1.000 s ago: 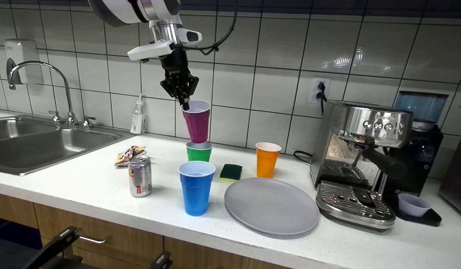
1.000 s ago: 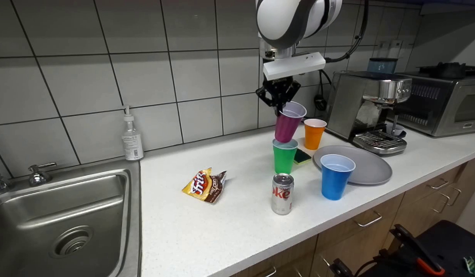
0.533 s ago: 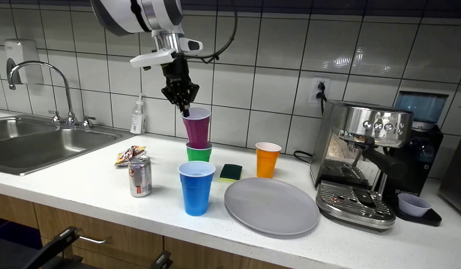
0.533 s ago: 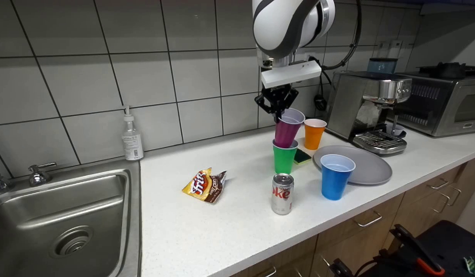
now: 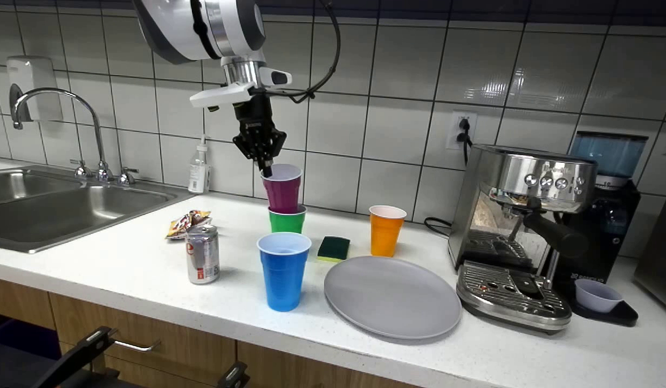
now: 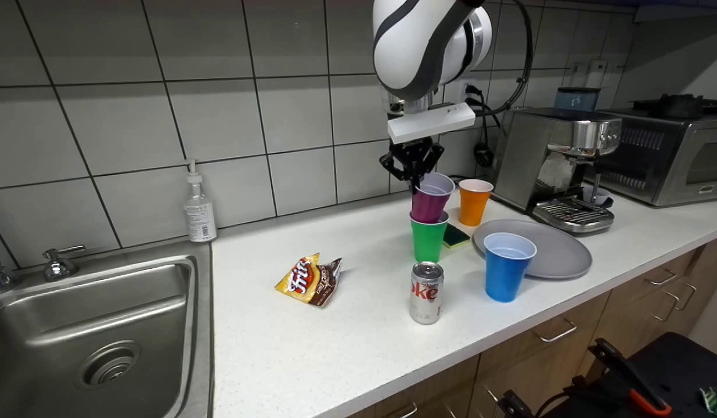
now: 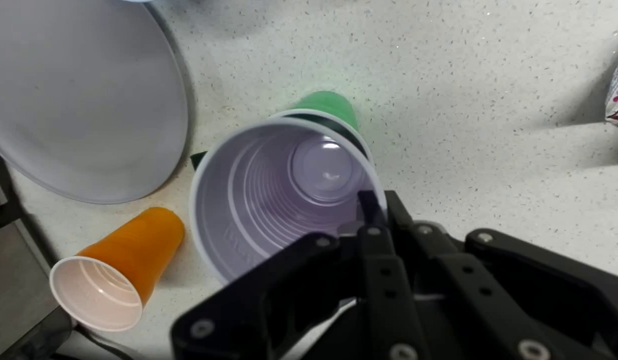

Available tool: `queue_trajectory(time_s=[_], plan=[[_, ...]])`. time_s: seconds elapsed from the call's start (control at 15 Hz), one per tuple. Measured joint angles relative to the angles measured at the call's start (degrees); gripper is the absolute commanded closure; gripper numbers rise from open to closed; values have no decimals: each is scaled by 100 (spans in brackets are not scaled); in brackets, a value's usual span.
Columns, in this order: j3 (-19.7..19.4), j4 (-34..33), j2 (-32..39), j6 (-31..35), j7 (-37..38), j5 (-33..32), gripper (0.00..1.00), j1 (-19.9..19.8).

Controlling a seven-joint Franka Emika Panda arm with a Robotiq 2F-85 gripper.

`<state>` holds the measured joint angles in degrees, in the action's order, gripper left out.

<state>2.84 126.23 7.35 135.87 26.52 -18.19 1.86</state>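
Clamps, in the black gripper (image 7: pixel 385 207), a tapered, lilac-lined, ring-ridged purple plastic cup (image 5: pixel 282 194) by its rim, at the mouth of a green plastic cup (image 6: pixel 429 240).

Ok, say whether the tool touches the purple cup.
Touching. In the wrist view, the tool pinches the purple cup by its rim, one finger inside, one outside.

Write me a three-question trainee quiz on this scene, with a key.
1. Choose: the hand pinches the purple cup by its A) base, B) rim, C) handle.
2. True or false: the soda can stands upright.
3. Name what lies between the green cup and the gray plate.

Key: 1 B; 2 true; 3 sponge.
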Motion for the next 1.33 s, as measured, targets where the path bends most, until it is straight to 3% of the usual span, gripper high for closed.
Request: queue_trajectory(time_s=[1.33], plan=[[-230,-632,870,-652,-16,60,99,132]])
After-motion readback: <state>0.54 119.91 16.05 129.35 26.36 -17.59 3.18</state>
